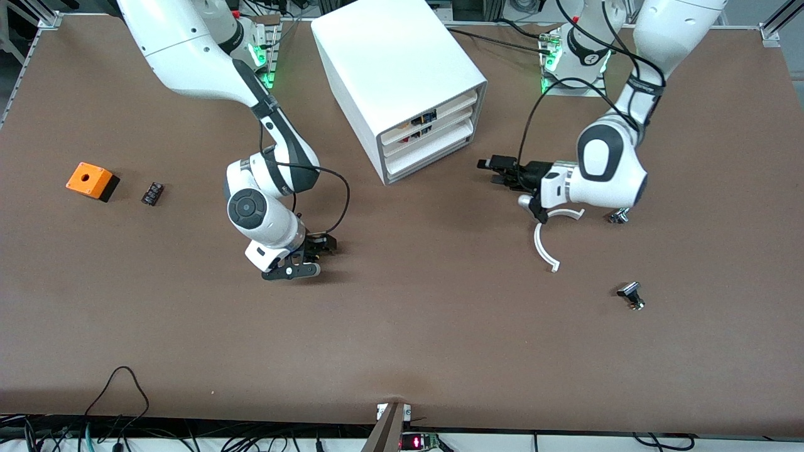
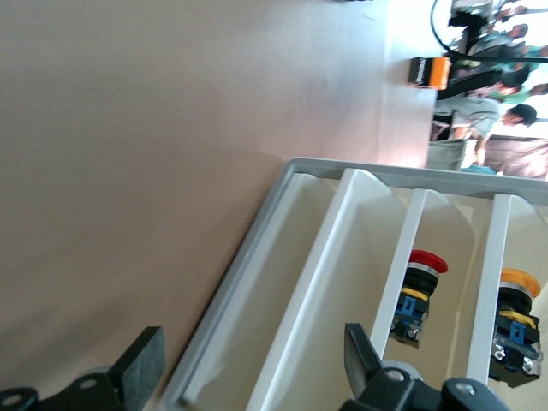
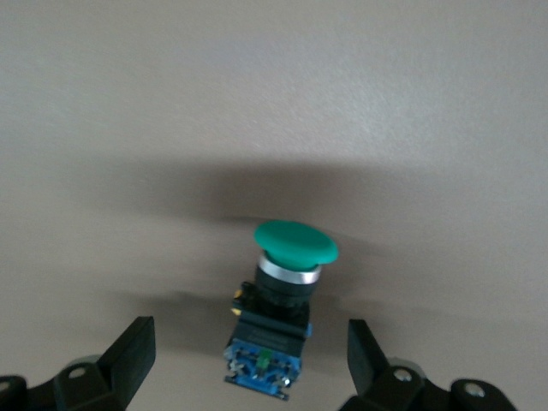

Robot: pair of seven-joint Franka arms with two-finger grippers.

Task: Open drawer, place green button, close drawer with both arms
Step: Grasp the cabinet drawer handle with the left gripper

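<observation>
Inside cabinet (image 2: 282,282) drawers, red-capped (image 2: 417,295) and seemingly orange-capped buttons (image 2: 515,324).

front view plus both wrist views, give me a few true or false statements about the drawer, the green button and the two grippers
1. The right gripper is open around the green button, which lies on the table. True.
2. The left gripper holds the green button. False: it is open and empty, in front of the cabinet.
3. The bottom drawer is pulled far out. False: it sits in the cabinet like the two above it.
4. An upper drawer holds a red button. True.
5. The orange box sits on top of the cabinet. False: it is on the table toward the right arm's end.
</observation>
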